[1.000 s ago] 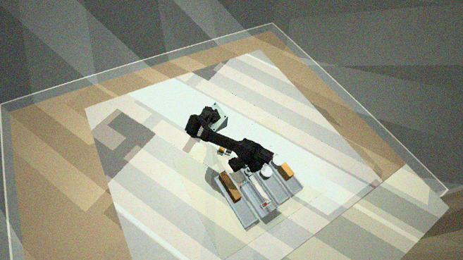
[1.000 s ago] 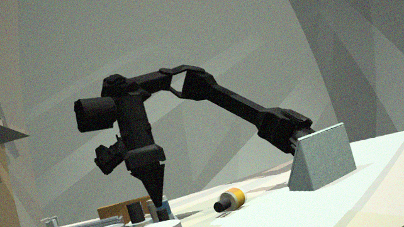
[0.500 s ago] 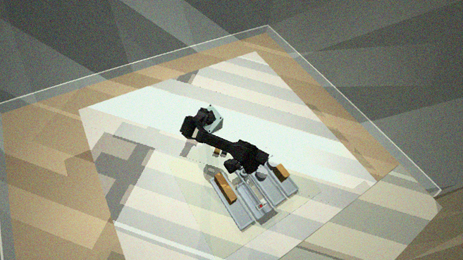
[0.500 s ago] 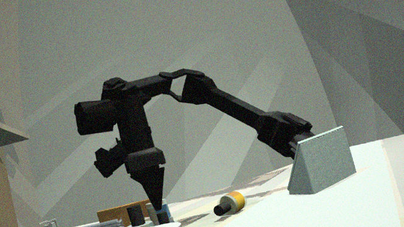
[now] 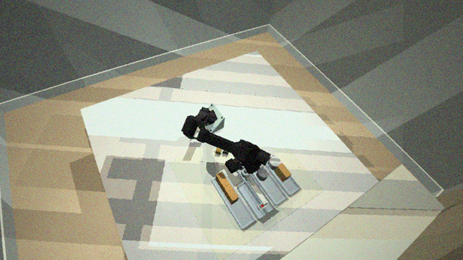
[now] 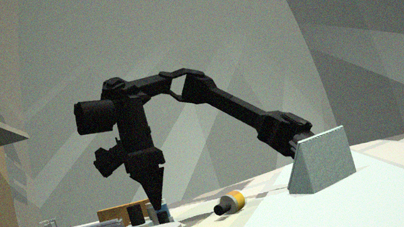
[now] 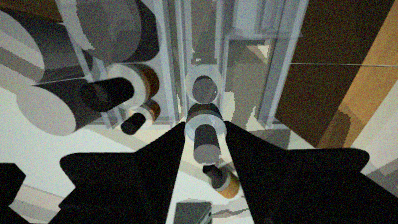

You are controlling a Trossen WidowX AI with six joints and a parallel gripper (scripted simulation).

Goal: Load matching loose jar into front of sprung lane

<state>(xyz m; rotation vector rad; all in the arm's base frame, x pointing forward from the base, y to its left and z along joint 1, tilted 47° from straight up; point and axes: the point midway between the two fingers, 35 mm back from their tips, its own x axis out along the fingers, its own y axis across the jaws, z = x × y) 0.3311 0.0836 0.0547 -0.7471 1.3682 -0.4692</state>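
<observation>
Hand [image 7: 204, 131] downward, fingers clamped on jar [image 7: 205, 137].

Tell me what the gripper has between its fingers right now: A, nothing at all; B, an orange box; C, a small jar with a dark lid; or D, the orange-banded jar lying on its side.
C. In the wrist view the gripper is closed on a small jar with a dark lid, in line with the jar in the lane, while the orange-banded jar lies loose on the table.

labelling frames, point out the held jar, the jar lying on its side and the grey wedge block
pale dark-capped held jar [image 7: 206, 135], wrist view, its side
yellow-banded jar lying down [image 6: 231, 202], exterior view, its body
grey wedge block [image 6: 322, 161], exterior view, front face
</observation>
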